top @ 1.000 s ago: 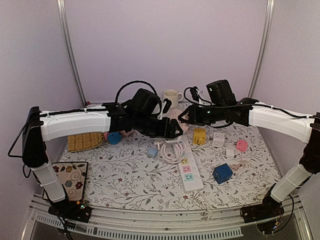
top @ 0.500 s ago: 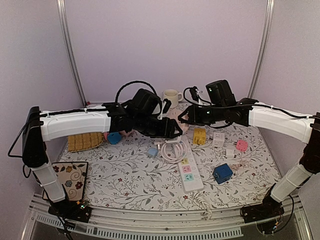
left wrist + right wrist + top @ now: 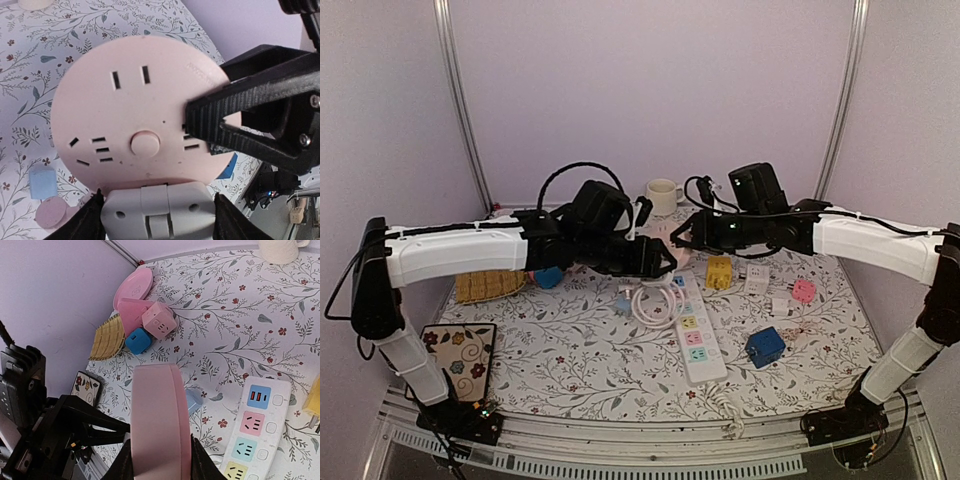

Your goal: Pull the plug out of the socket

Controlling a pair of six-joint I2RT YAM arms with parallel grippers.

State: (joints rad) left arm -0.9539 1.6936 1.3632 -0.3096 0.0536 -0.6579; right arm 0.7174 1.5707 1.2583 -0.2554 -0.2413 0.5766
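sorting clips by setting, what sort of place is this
Probably a robot test booth: plain lilac walls with metal corner posts, two arms bolted at the near edge, and a floral cloth strewn with sockets and a power strip. The right claw holds a pink round socket.

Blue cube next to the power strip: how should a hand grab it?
I'd come straight down from above and pinch two opposite flat sides of the blue cube. It sits flat on the table, apart from the power strip, and its straight side faces should give a steady pinch.
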